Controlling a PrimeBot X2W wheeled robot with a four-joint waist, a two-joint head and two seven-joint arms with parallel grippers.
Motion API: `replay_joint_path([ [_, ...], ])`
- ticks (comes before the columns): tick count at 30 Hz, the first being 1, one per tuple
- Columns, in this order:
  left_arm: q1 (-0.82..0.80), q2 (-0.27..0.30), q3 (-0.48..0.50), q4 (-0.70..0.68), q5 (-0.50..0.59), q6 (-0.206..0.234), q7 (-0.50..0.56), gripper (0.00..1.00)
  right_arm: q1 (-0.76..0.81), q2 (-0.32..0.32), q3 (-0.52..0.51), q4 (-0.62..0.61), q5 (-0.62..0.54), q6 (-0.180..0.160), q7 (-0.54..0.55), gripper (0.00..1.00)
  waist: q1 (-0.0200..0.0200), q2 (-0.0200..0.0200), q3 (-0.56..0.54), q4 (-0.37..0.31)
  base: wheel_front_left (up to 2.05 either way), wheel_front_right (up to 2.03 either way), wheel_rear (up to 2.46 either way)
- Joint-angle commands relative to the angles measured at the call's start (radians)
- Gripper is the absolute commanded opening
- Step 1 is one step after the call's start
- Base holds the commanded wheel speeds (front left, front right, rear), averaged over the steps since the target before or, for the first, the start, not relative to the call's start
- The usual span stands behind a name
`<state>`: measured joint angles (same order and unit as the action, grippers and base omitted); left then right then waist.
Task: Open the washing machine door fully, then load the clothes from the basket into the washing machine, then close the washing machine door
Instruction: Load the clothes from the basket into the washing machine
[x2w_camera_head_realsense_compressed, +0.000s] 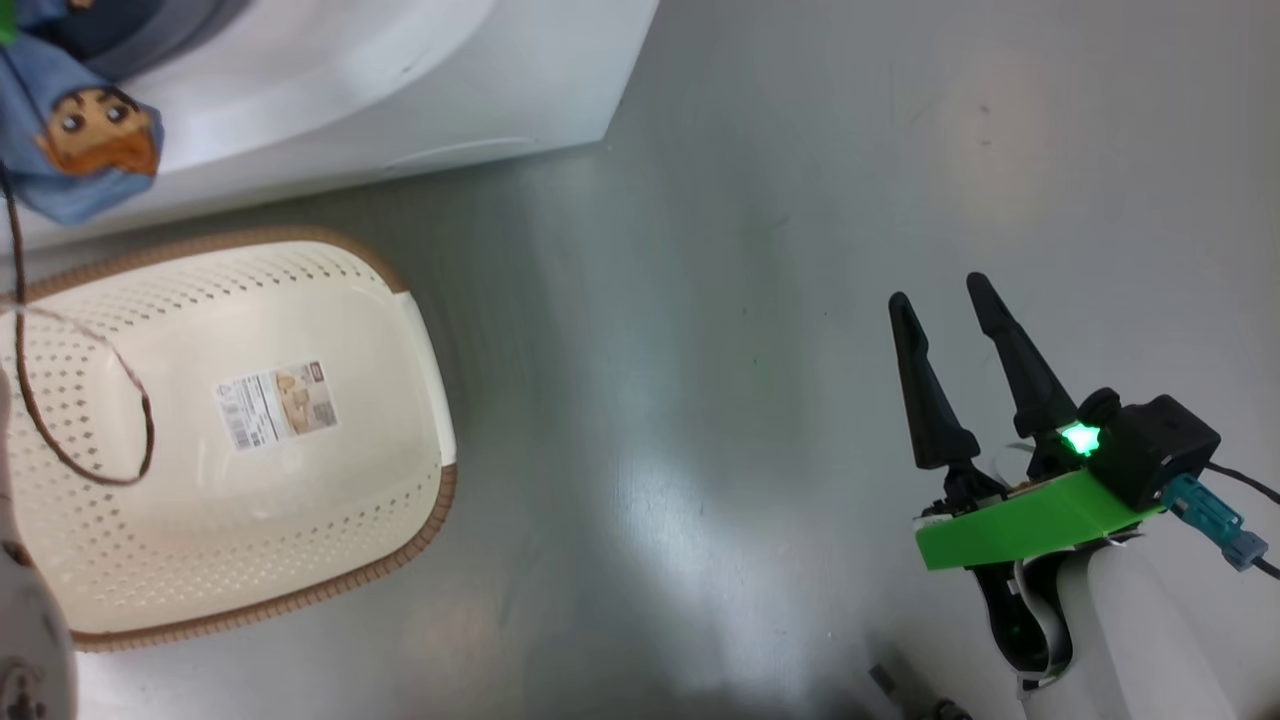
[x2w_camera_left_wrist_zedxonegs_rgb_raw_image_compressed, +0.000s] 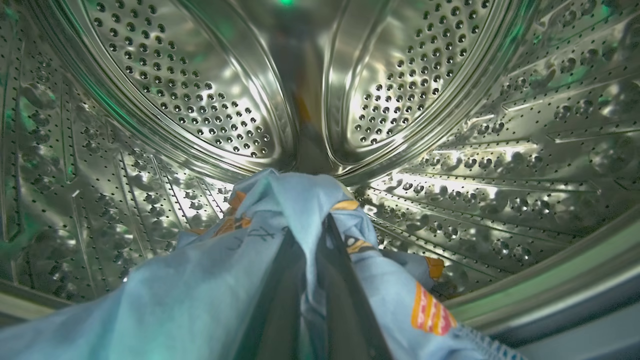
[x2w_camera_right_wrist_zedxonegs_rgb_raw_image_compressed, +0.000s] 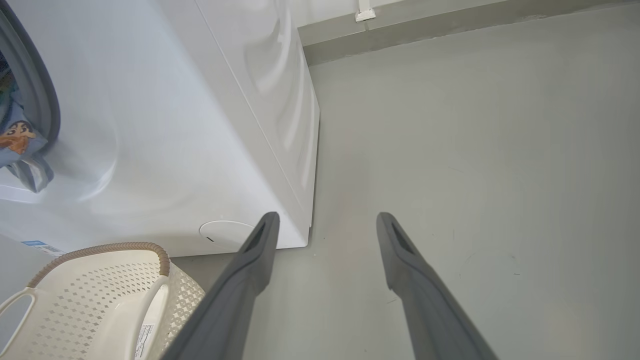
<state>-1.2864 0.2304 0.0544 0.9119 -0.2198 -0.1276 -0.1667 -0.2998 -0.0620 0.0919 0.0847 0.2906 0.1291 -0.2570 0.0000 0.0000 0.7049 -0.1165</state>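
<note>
The washing machine (x2w_camera_head_realsense_compressed: 400, 80) was seen at eleven o'clock in the head view, with the empty basket (x2w_camera_head_realsense_compressed: 250, 560) at nine. The clothes (x2w_camera_left_wrist_zedxonegs_rgb_raw_image_compressed: 200, 290) were pinched in the closed left gripper (x2w_camera_left_wrist_zedxonegs_rgb_raw_image_compressed: 315, 240) inside the drum (x2w_camera_left_wrist_zedxonegs_rgb_raw_image_compressed: 200, 100), a tail draped over the opening. If released there, that tail would likely be trapped at closing. The right gripper (x2w_camera_head_realsense_compressed: 939, 292) was held wide and empty at four o'clock.

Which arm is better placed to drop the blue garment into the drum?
Left. The left claw is shut on the garment, inside the drum; the right claw hangs open over the floor, holding nothing.
</note>
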Motion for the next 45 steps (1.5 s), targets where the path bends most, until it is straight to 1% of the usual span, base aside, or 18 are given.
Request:
replay_joint_path([
  [1,-0.026,0.057,0.000,-0.014,-0.013,-0.003,-0.026,0.00,0.005,0.009,0.029,-0.024,-0.010,0.002,-0.005,1.00,0.0000,0.0000,0.021,0.003,0.00,0.00,0.00],
  [5,-0.061,0.066,-0.030,-0.009,-0.024,-0.003,-0.076,0.00,0.001,0.010,0.040,-0.022,-0.009,0.002,-0.005,1.00,0.0000,0.0000,0.041,0.003,0.00,0.00,0.00],
  [10,-0.091,0.081,-0.064,-0.049,-0.043,-0.003,-0.094,0.00,-0.006,0.011,0.056,-0.022,-0.006,0.002,-0.005,1.00,0.0000,0.0000,0.073,-0.004,0.00,0.00,0.00],
  [18,-0.081,0.117,-0.084,-0.374,-0.025,-0.003,-0.095,0.00,-0.020,0.011,0.064,-0.028,-0.001,0.002,-0.005,1.00,0.0000,0.0000,0.121,-0.017,0.00,0.00,0.00],
  [26,-0.044,0.130,-0.055,-0.638,0.002,-0.003,-0.095,0.00,-0.037,0.012,0.079,-0.025,0.017,0.002,-0.005,1.00,0.0000,0.0000,0.139,-0.030,0.00,0.00,0.00],
  [31,-0.022,0.136,-0.049,-0.763,0.011,-0.003,-0.095,0.00,-0.046,0.012,0.081,-0.021,0.024,0.002,-0.005,1.00,0.0000,0.0000,0.143,-0.034,0.00,0.00,0.00],
  [34,-0.009,0.135,-0.045,-0.776,0.012,-0.003,-0.095,0.00,-0.048,0.012,0.082,-0.019,0.026,0.002,-0.005,1.00,0.0000,0.0000,0.144,-0.035,0.00,0.00,0.00],
  [37,0.009,0.129,-0.034,-0.759,0.017,-0.003,-0.095,0.00,-0.050,0.012,0.086,-0.015,0.030,0.002,-0.005,1.00,0.0000,0.0000,0.142,-0.035,0.00,0.00,0.00],
  [39,0.026,0.118,-0.024,-0.705,0.012,-0.003,-0.095,0.00,-0.050,0.012,0.087,-0.010,0.031,0.002,-0.005,1.00,0.0000,0.0000,0.137,-0.034,0.00,0.00,0.00],
  [41,0.040,0.104,-0.009,-0.588,0.006,-0.003,-0.095,0.00,-0.047,0.012,0.087,-0.004,0.032,0.002,-0.005,1.00,0.0000,0.0000,0.127,-0.032,0.00,0.00,0.00],
  [42,0.035,0.095,0.000,-0.534,0.003,-0.003,-0.095,0.28,-0.045,0.012,0.087,-0.001,0.032,0.002,-0.005,1.00,0.0000,0.0000,0.123,-0.030,0.00,0.00,0.00],
  [43,0.023,0.091,0.007,-0.498,0.006,-0.003,-0.095,1.00,-0.044,0.012,0.088,0.001,0.033,0.002,-0.005,1.00,0.0000,0.0000,0.122,-0.030,0.00,0.00,0.00],
  [45,0.001,0.084,0.012,-0.429,0.011,-0.003,-0.095,1.00,-0.043,0.012,0.088,0.004,0.034,0.002,-0.005,1.00,0.0000,0.0000,0.117,-0.029,0.00,0.00,0.00],
])
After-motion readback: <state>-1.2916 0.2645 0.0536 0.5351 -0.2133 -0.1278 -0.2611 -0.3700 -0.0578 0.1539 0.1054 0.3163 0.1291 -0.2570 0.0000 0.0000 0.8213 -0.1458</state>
